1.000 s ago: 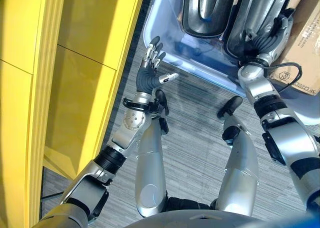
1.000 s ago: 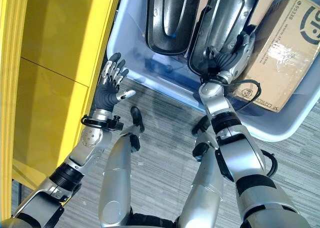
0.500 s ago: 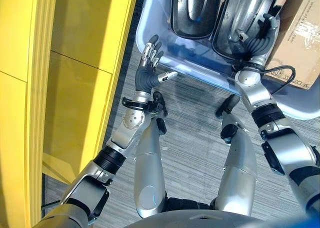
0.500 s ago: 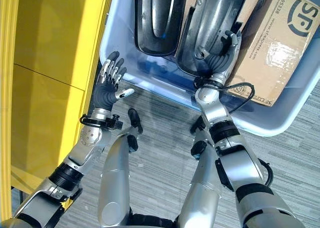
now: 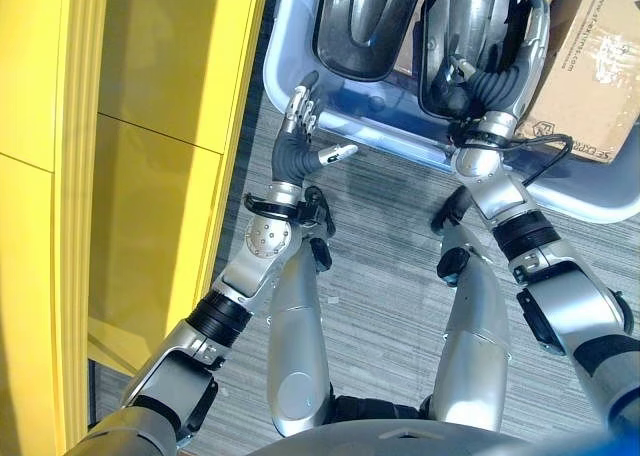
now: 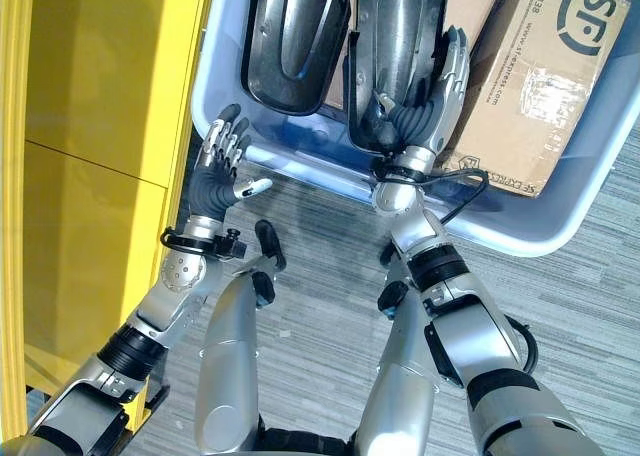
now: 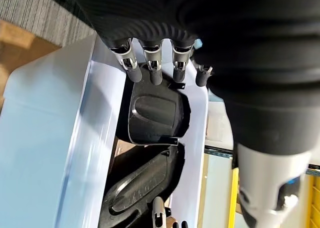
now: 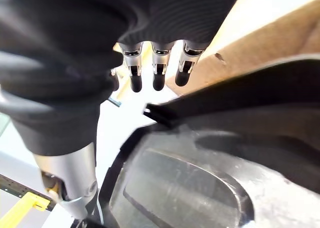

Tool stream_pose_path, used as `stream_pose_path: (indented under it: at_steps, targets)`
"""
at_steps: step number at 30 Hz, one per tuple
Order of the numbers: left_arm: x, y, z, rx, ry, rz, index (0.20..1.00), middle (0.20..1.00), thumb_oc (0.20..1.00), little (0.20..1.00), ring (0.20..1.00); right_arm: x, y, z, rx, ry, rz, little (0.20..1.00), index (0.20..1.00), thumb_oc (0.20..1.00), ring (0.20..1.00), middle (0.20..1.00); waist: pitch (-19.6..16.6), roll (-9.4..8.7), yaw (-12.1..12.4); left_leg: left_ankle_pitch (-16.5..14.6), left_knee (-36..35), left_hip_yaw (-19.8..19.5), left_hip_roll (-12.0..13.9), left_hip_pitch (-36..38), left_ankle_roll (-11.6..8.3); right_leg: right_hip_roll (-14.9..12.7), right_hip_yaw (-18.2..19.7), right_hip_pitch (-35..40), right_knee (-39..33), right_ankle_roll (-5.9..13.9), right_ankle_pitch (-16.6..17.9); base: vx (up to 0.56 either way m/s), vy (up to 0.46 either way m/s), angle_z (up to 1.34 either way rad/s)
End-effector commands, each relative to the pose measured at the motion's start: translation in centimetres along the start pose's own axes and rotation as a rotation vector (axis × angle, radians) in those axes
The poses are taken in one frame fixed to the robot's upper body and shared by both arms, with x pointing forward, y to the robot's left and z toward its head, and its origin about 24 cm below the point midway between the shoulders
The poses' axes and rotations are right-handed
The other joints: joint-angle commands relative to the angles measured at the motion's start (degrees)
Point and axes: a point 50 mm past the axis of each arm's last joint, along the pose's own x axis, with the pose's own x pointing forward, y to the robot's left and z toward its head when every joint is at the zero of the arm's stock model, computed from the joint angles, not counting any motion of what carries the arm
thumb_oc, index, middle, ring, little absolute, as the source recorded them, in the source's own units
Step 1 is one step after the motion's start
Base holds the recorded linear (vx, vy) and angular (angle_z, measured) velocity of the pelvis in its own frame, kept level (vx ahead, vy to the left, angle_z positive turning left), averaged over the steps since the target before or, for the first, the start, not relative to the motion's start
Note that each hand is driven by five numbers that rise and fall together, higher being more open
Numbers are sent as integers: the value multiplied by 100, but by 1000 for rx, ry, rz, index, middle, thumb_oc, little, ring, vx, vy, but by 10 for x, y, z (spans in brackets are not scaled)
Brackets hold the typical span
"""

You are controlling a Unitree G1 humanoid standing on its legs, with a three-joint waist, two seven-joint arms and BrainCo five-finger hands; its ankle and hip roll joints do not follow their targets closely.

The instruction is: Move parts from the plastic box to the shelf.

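A blue plastic box (image 6: 520, 238) on the floor holds two dark moulded parts side by side. The left part (image 6: 290, 36) lies untouched, and it also appears past my left fingers (image 7: 152, 73). My left hand (image 6: 215, 181) hovers open just outside the box's near left corner. My right hand (image 6: 420, 116) is inside the box at the right part (image 6: 400, 26). Its fingers run almost straight along the part's right rim and its thumb sits inside the shell. The right part's rim (image 8: 200, 188) lies just beyond those fingers (image 8: 157, 73), which are not closed on it.
A taped cardboard box (image 6: 540, 76) fills the right end of the plastic box, with a gap between it and the right part. The yellow shelf (image 6: 90, 126) stands along the left side. Grey carpet floor lies between shelf and box.
The camera view has shifted only slightly. My right hand has risen and turned along the right part's rim. The left hand has held its pose.
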Motion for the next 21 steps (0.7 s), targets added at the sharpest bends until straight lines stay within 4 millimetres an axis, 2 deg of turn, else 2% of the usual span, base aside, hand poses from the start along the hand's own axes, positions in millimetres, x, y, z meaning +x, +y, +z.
stream_pose_path:
  at_steps: [1,2,3,4,6,7,11,12,14,17,18,19,20,21]
  targets:
    - [-3,-18,10,-45,-76,-47,1000,1000,1000,1000,1000,8,-7,11,42,-74,-33,1000,1000,1000,1000,1000,-179,443,32,299,-513,-107,-144,-312,-271,-149,-68,-109,802,665,-668,-1,5,-7]
    - [-7,-18,7,-51,-58,-45,1000,1000,1000,1000,1000,3,-6,6,43,-54,-31,1000,1000,1000,1000,1000,-179,441,25,141,-451,-150,-156,-148,-355,-170,3,35,889,755,-816,-63,3,-3]
    - [-3,-18,10,-49,-76,-45,1000,1000,1000,1000,1000,7,-7,11,54,-68,-40,1000,1000,1000,1000,1000,-179,441,30,299,-511,-102,-142,-311,-273,-154,-67,-110,812,658,-675,58,4,-4]
    - [-7,-18,7,-53,-58,-44,1000,1000,1000,1000,1000,3,-7,6,51,-53,-33,1000,1000,1000,1000,1000,-179,439,23,137,-442,-152,-158,-149,-355,-171,4,38,892,752,-819,0,0,0]
    - [-6,-18,8,-49,-61,-45,1000,1000,1000,1000,1000,4,-8,6,71,-34,-39,1000,1000,1000,1000,1000,-179,435,24,148,-448,-153,-160,-161,-348,-166,-4,28,884,745,-806,-3,-6,1]
    - [-3,-17,12,-44,-78,-48,1000,1000,1000,1000,1000,7,-9,8,93,-24,-53,1000,1000,1000,1000,1000,-179,432,27,287,-506,-101,-150,-292,-270,-154,-76,-90,816,656,-683,-56,-11,1]
    - [-3,-17,12,-38,-84,-47,1000,1000,1000,1000,1000,6,-7,3,131,51,-32,1000,1000,1000,1000,1000,-179,425,23,299,-521,-100,-146,-293,-280,-145,-71,-87,808,653,-691,0,0,0]
    - [-6,-17,9,-41,-67,-42,1000,1000,1000,1000,1000,1,-7,-5,130,100,-28,1000,1000,1000,1000,1000,-179,419,23,143,-467,-140,-154,-118,-366,-164,-7,74,879,740,-839,58,6,-2]
    - [-6,-18,10,-42,-68,-44,1000,1000,1000,1000,1000,2,-8,-8,143,128,-41,1000,1000,1000,1000,1000,-179,420,26,141,-451,-150,-148,-128,-368,-170,-5,67,902,735,-850,30,1,-2]
    - [-5,-16,10,-58,-59,-54,1000,1000,1000,1000,1000,7,-12,-16,181,198,-78,1000,1000,1000,1000,1000,-179,434,57,134,-443,-177,-156,-125,-371,-182,-17,74,931,739,-856,-21,-5,0]
    - [-1,-15,14,-53,-78,-60,1000,1000,1000,1000,1000,13,-13,-13,205,205,-93,1000,1000,1000,1000,1000,-179,437,71,290,-505,-139,-145,-288,-289,-167,-92,-67,860,645,-716,0,0,0]
    - [-4,-16,11,-54,-65,-66,1000,1000,1000,1000,1000,10,-14,-19,204,237,-93,1000,1000,1000,1000,1000,-179,438,75,133,-445,-199,-162,-133,-370,-184,-24,73,943,737,-860,-59,-11,3]
    - [0,-16,16,-51,-85,-70,1000,1000,1000,1000,1000,17,-14,-17,223,246,-102,1000,1000,1000,1000,1000,-179,442,95,286,-493,-169,-148,-316,-293,-175,-107,-81,887,641,-726,3,-8,4]
    - [1,-17,16,-49,-88,-71,1000,1000,1000,1000,1000,18,-15,-18,228,258,-98,1000,1000,1000,1000,1000,-179,440,94,285,-488,-175,-150,-329,-293,-171,-106,-90,891,641,-728,-4,-15,3]
